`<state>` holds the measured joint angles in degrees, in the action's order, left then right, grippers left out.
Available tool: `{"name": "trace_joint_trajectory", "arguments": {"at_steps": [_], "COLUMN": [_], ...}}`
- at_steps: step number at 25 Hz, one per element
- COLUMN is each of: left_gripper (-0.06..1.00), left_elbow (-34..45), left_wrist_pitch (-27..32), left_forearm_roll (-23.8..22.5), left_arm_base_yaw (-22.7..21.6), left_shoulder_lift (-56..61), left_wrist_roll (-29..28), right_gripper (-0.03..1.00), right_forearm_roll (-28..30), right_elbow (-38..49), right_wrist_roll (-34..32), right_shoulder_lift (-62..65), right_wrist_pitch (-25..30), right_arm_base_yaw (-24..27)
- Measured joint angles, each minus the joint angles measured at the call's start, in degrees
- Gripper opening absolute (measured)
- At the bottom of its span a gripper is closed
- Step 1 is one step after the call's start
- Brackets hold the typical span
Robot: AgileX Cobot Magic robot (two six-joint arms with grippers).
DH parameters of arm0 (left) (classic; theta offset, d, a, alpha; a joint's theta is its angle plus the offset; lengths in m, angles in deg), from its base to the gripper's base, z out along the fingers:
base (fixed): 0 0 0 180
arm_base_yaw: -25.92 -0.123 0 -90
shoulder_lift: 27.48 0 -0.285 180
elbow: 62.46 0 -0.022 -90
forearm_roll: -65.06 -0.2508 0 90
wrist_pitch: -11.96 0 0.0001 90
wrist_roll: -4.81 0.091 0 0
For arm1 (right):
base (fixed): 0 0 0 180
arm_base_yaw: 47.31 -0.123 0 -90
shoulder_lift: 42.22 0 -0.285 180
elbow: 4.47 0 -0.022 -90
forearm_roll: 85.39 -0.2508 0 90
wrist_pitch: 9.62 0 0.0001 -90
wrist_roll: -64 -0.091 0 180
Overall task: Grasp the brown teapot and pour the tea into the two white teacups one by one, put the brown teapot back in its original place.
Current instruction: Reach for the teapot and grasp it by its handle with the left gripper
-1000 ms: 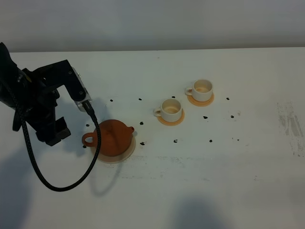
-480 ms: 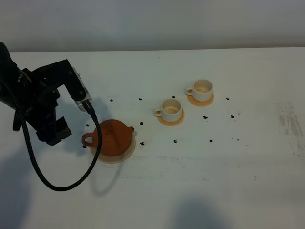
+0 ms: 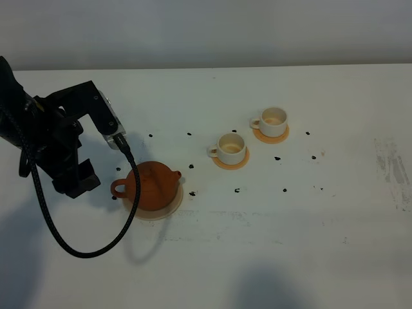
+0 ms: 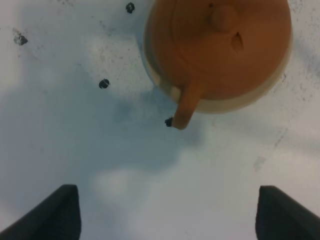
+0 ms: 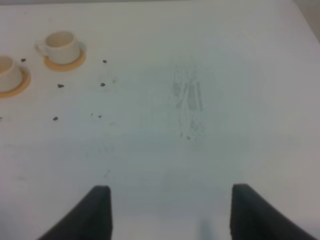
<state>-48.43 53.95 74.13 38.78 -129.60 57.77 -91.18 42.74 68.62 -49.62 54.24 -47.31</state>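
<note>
**Left gripper spread open beside the teapot; teapot stands on its pale disc**

At the far left of the high view, the left gripper (image 3: 76,182) hangs over the white table (image 3: 290,244). It is near the brown teapot (image 3: 152,187) but not touching it. In the left wrist view its jaws are spread wide, and only bare table lies between them. A black cable (image 3: 84,251) loops down from the arm and passes in front of the teapot.

The teapot sits upright, lid on, on the large pale-beige coaster (image 3: 158,215), with its loop handle turned toward the gripper.

Further right, well apart from the teapot, the two white teacups stand each on a small orange-tan coaster. The nearer cup (image 3: 232,147) comes first, then the farther cup (image 3: 273,119) just behind it and to the right. Small black specks (image 3: 237,190) are scattered around them.

The right gripper (image 5: 170,200) shows only in its own wrist view. Its jaws are parted over a scuffed patch (image 5: 189,97) of table and grasp nothing.
</note>
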Motion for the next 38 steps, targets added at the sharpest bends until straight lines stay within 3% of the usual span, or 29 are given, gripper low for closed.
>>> {"name": "trace_joint_trajectory", "arguments": {"at_steps": [16, 29, 38], "left_gripper": [0.68, 0.68, 0.68], "left_elbow": [0.0, 0.0, 0.0], "left_wrist_pitch": [-1.9, -1.9, -3.8], "left_forearm_roll": [-0.3, -8.4, -8.2], "left_arm_base_yaw": [0.0, 0.0, 0.0], "left_shoulder_lift": [-0.4, -5.7, -5.7], "left_wrist_roll": [1.2, -6.2, -1.3], "right_gripper": [0.5, 0.5, 0.5], "right_forearm_roll": [0.0, 0.0, 0.0], "right_elbow": [0.0, 0.0, 0.0], "right_wrist_roll": [0.0, 0.0, -0.1], "right_shoulder_lift": [0.0, 0.0, 0.0], "right_wrist_pitch": [0.0, 0.0, 0.0], "right_arm_base_yaw": [0.0, 0.0, 0.0]}}
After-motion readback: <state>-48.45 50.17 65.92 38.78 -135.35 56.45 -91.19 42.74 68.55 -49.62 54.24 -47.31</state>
